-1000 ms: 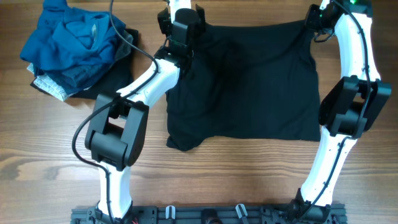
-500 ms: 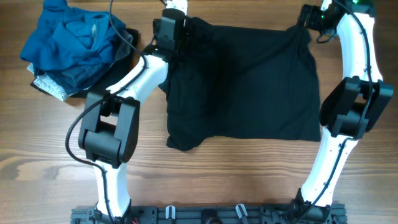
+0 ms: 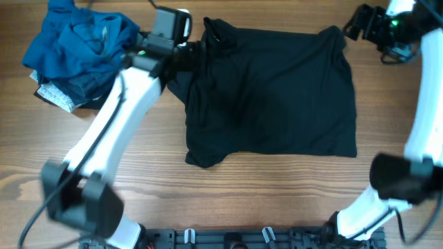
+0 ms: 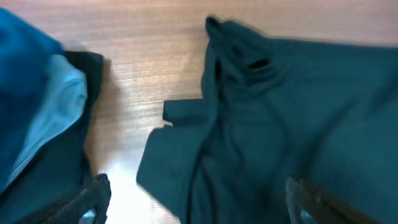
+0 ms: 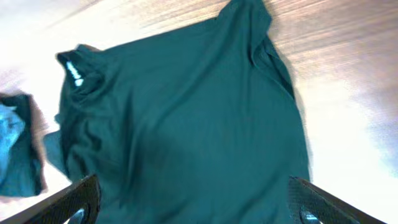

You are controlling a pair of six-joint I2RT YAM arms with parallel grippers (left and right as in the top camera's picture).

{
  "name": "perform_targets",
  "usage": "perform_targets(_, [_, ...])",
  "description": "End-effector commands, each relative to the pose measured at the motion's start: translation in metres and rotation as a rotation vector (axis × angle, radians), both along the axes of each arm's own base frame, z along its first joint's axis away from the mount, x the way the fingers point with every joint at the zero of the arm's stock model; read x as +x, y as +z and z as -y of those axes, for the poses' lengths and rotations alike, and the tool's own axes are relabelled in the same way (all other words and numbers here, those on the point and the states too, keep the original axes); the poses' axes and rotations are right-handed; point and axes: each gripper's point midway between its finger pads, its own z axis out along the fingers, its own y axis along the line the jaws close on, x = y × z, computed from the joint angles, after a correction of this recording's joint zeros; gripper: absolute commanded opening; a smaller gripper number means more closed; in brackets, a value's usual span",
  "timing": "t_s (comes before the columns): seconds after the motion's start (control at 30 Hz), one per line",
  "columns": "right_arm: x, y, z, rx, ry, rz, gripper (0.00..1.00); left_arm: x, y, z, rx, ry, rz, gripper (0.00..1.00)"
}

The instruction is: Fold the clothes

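Observation:
The black shirt [image 3: 273, 90] of the clothes lies spread flat on the wooden table [image 3: 277, 200], with its collar at the upper left. My left gripper [image 3: 188, 54] hovers open over the shirt's upper left corner and holds nothing. In the left wrist view its fingers [image 4: 93, 199] stand wide on either side of the rumpled collar and sleeve [image 4: 249, 124]. My right gripper [image 3: 351, 26] is open and empty above the shirt's upper right corner. From the right wrist view the whole shirt [image 5: 186, 124] lies below that gripper [image 5: 196, 208].
A heap of other clothes, blue on top [image 3: 83, 45], with grey [image 3: 54, 93] and black [image 3: 128, 79] under it, sits at the table's upper left, close to my left arm [image 3: 111, 131]. The heap's blue cloth [image 4: 37, 112] also fills the left edge of the left wrist view.
My right gripper has opened, let go of the shirt's upper right corner and drawn away to the right. My left arm has drawn back toward me, still near the collar. The shirt has settled flat.

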Motion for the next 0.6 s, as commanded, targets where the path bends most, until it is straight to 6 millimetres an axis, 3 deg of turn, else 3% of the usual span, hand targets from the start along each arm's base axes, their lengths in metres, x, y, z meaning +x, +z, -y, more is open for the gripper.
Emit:
perform_targets(0.0, [-0.058,0.054,0.011,-0.075,-0.14,0.067,0.95,-0.039,0.02,0.005,-0.146,0.05,-0.093,0.89])
perform_targets(0.1, [-0.095,0.067,0.011,-0.096,-0.177,0.087,0.96,-0.073,-0.002,-0.003,-0.121,0.08,-0.26,0.85])
perform_targets(0.17, [-0.12,0.053,0.006,-0.078,-0.197,0.047,0.97,-0.094,-0.013,-0.008,-0.091,0.083,-0.354,0.79])
perform_targets(0.3, [-0.154,-0.015,0.002,-0.058,-0.237,-0.138,0.97,-0.13,-0.045,-0.01,-0.061,0.135,-0.509,0.79])
perform_targets(0.37, [-0.161,-0.041,0.002,-0.049,-0.263,-0.163,0.97,-0.144,-0.067,-0.009,-0.051,0.158,-0.567,0.79])
perform_targets(0.43, [-0.169,-0.083,0.0,-0.038,-0.282,-0.194,0.97,-0.166,-0.101,0.004,-0.077,0.135,-0.65,0.78])
perform_targets(0.5, [-0.171,-0.105,0.0,-0.036,-0.283,-0.219,0.96,-0.182,-0.124,0.011,-0.09,0.142,-0.694,0.77])
perform_targets(0.57, [-0.173,-0.135,0.0,-0.032,-0.288,-0.251,0.94,-0.198,-0.147,0.017,-0.07,0.112,-0.72,0.7])
